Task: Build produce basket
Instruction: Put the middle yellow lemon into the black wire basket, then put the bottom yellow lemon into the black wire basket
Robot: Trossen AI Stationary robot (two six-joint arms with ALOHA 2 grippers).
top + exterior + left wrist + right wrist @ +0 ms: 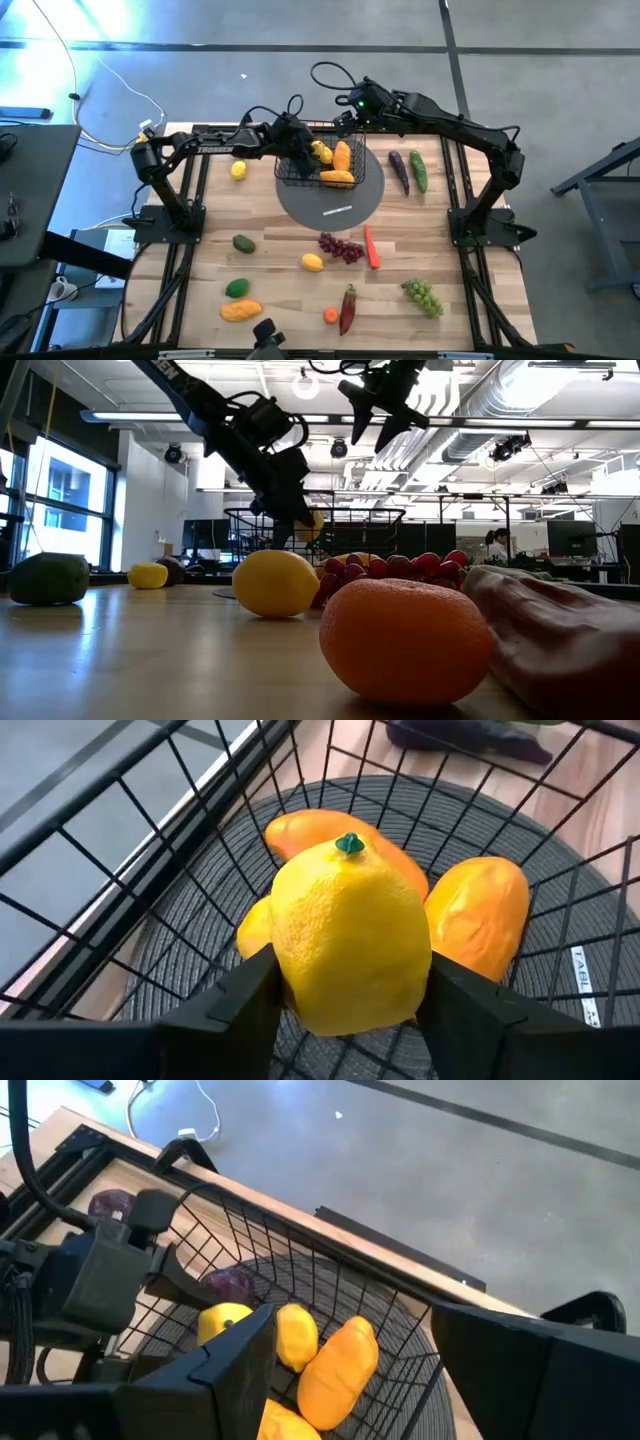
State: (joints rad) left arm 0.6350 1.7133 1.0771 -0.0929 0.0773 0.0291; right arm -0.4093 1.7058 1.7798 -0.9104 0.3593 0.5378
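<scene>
The black wire basket (322,168) stands on a grey round mat (335,200) at the table's far middle. Inside it lie two orange mangoes (480,915) and other produce. My left gripper (306,150) reaches into the basket from the left, opening around a yellow lemon (350,945) that has a green stem tip. My right gripper (352,110) hangs open above the basket's far right corner, with nothing between its fingers (240,1355). More produce lies spread over the near half of the table. My left gripper has the lemon's two opposite sides (285,990) between its two fingers, stem end pointing away from the wrist. The fingers slant down into the basket from the table's left. The lemon hangs above the mangoes, inside the wire walls; whether it touches them I cannot tell.
Loose produce on the table: a lemon (238,170), an aubergine (399,170) and cucumber (418,172), purple grapes (340,247), a carrot (372,247), another lemon (312,262), green grapes (423,297), a mango (240,310), a red pepper (347,308).
</scene>
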